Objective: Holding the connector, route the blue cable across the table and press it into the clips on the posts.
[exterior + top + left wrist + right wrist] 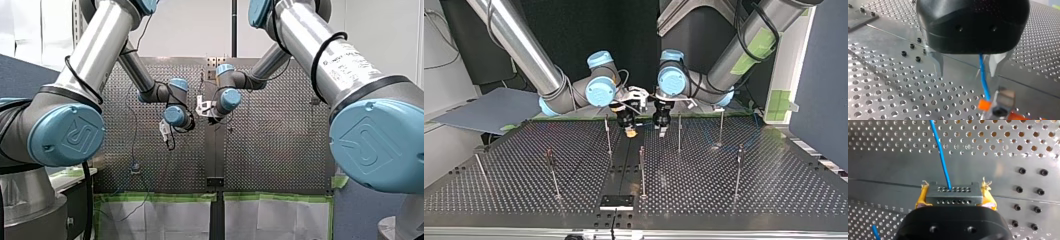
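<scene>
My right jaws clenched on the connector (953,195), yellow pads (921,198) on both its sides; blue cable (941,155) leaves its holed face, leading ahead over the worktop (885,170). My left jaws released, metal fingers (939,63) apart w/ cable loose betw them, nearer one finger. Both jaws just beside each other above worktop's middle; thin posts (608,135) stand near on either side

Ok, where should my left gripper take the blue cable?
Probably on the blue cable, at the straight stretch just off the connector, which my right gripper holds. It runs between the open fingers of my left gripper, nearer one, so centre, then close across it.
</scene>
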{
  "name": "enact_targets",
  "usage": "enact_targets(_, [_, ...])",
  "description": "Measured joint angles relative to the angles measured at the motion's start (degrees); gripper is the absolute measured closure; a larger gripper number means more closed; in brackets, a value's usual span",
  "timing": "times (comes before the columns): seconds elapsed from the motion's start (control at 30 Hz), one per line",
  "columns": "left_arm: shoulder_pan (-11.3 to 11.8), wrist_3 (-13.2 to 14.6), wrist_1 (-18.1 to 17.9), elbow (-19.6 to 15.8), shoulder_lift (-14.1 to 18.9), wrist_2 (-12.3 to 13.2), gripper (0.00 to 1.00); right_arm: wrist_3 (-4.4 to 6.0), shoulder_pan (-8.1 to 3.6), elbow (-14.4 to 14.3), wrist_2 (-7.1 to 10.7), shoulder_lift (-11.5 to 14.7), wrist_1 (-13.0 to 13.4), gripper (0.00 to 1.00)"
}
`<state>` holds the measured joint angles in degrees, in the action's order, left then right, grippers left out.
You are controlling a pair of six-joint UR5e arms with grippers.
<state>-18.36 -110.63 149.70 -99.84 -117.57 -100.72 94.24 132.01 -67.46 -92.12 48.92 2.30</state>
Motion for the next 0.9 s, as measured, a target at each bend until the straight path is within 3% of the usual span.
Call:
enact_targets(0.03, [-0.1, 0.0, 0.1, 0.0, 0.0, -0.1, 0.66, 0.0, 0.0, 0.0, 0.0, 0.0, 0.0, 1.0])
enact_targets(0.07, [-0.1, 0.0, 0.1, 0.0, 0.0, -0.2, 0.66, 0.0, -0.01, 0.0, 0.0, 0.0, 0.0, 1.0])
enact_targets(0.13, [-0.3, 0.0, 0.4, 0.0, 0.0, -0.3, 0.94, 0.0, -0.03, 0.0, 0.0, 0.0, 0.0, 1.0])
enact_targets(0.17, [-0.3, 0.0, 0.5, 0.0, 0.0, -0.3, 0.94, 0.0, -0.08, 0.0, 0.0, 0.0, 0.0, 1.0])
enact_targets(0.2, [-0.4, 0.0, 0.5, 0.0, 0.0, -0.3, 1.0, 0.02, -0.11, 0.0, 0.0, 0.0, 0.0, 1.0])
enact_targets(0.7, [-0.6, 0.3, 3.5, 0.0, 2.0, -0.5, 1.0, 0.02, -1.22, 0.0, 0.23, 0.0, 0.1, 1.0])
enact_targets(0.9, [-0.9, 0.3, 5.3, 0.0, 4.4, -1.7, 1.0, 0.22, -1.35, 0.1, 0.74, 1.3, 0.0, 1.0])
